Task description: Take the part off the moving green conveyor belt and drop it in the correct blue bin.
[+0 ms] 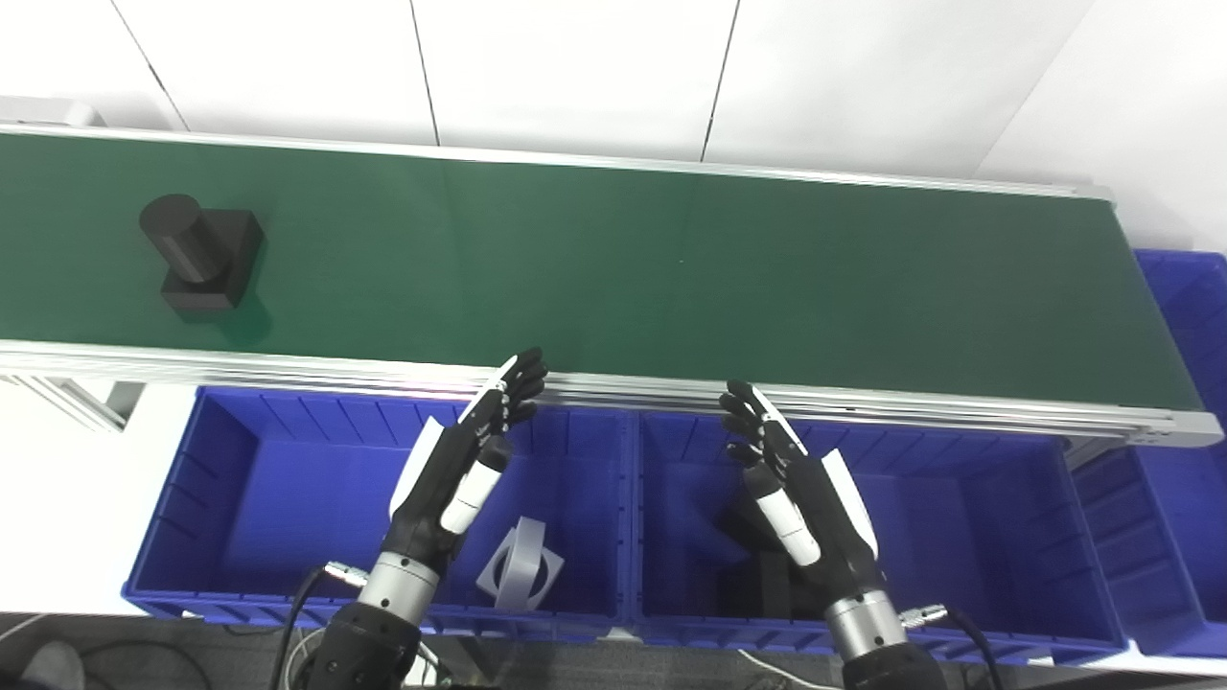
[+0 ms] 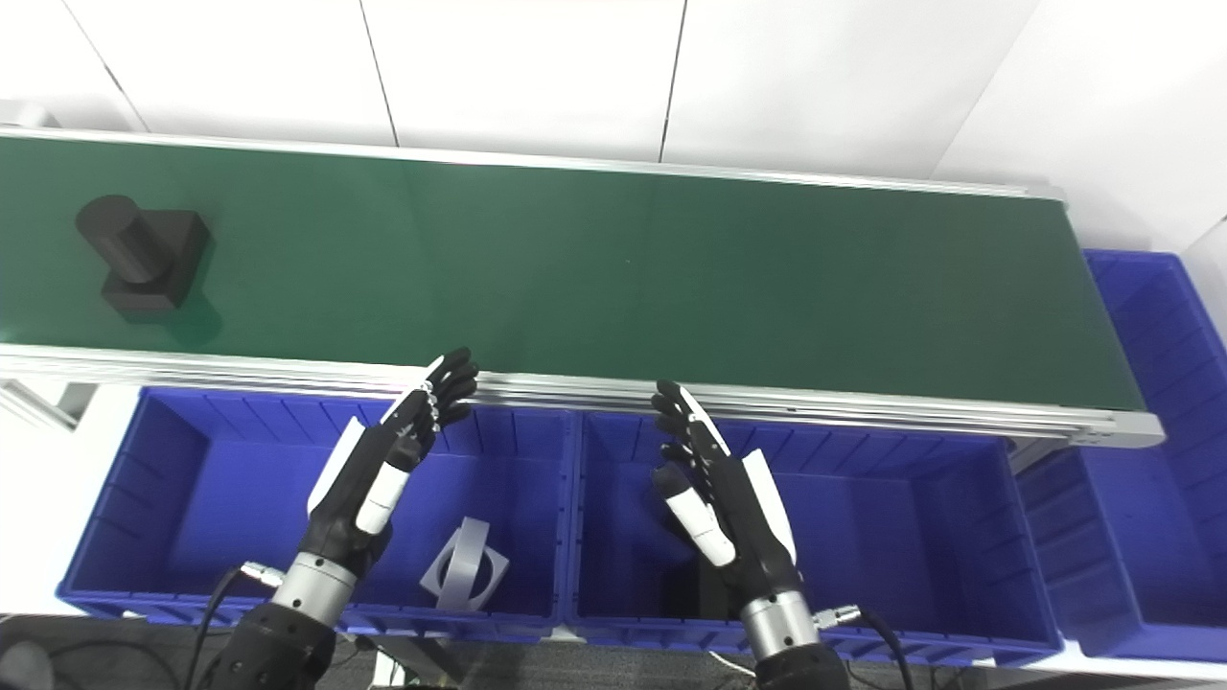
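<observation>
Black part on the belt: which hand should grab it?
Probably left. The black part sits at the belt's left end, nearer the open left hand; the right hand hangs over the middle bin, farther off.

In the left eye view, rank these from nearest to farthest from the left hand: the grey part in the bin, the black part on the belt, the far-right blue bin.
From the left hand:
1. Grey part, just below-right, in the left bin.
2. Black part, up-left on the belt.
3. Far-right blue bin, past the belt's right end.
</observation>
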Controlling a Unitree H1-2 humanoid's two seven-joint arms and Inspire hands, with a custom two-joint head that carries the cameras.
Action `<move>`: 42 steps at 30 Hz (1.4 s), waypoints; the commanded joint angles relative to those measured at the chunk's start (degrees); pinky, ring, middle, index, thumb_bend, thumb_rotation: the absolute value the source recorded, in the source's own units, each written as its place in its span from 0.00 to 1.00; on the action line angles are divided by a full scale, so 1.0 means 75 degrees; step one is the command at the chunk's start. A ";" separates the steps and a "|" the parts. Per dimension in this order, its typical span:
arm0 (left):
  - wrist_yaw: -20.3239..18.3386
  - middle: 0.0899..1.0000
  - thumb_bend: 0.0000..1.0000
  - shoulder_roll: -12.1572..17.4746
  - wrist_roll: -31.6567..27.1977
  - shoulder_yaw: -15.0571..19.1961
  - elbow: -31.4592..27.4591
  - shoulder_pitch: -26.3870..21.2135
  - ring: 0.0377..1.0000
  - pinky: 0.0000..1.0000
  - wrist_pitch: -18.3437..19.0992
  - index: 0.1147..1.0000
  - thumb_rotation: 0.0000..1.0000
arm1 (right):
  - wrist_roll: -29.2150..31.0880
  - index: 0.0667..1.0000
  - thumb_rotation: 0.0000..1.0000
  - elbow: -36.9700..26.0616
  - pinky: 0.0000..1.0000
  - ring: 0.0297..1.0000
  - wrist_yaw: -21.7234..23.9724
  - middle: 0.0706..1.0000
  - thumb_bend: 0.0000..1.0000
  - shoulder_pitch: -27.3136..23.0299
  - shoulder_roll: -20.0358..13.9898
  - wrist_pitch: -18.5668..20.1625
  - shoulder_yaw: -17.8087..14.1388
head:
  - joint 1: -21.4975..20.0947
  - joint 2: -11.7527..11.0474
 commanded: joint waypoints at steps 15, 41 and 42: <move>0.0221 0.94 0.79 -0.0212 0.0111 -0.0199 0.0277 -0.0069 0.93 0.92 -0.0569 0.92 0.98 | 0.0330 0.94 0.99 -0.0170 0.83 0.90 -0.0032 0.91 0.72 0.0092 -0.0228 -0.0555 -0.0180 | 0.0726 -0.0300; 0.0396 0.93 0.79 -0.0476 0.0237 -0.0297 0.1352 -0.0128 0.93 0.91 -0.1676 0.92 0.95 | 0.0569 0.95 0.98 0.0342 0.83 0.90 -0.0038 0.92 0.67 0.0195 -0.0380 -0.1431 -0.0328 | 0.1553 -0.1371; 0.0396 0.93 0.79 -0.0485 0.0228 -0.0304 0.1377 -0.0124 0.93 0.91 -0.1683 0.92 0.95 | 0.0583 0.95 0.98 0.0374 0.83 0.90 -0.0039 0.92 0.66 0.0201 -0.0379 -0.1490 -0.0337 | 0.1575 -0.1399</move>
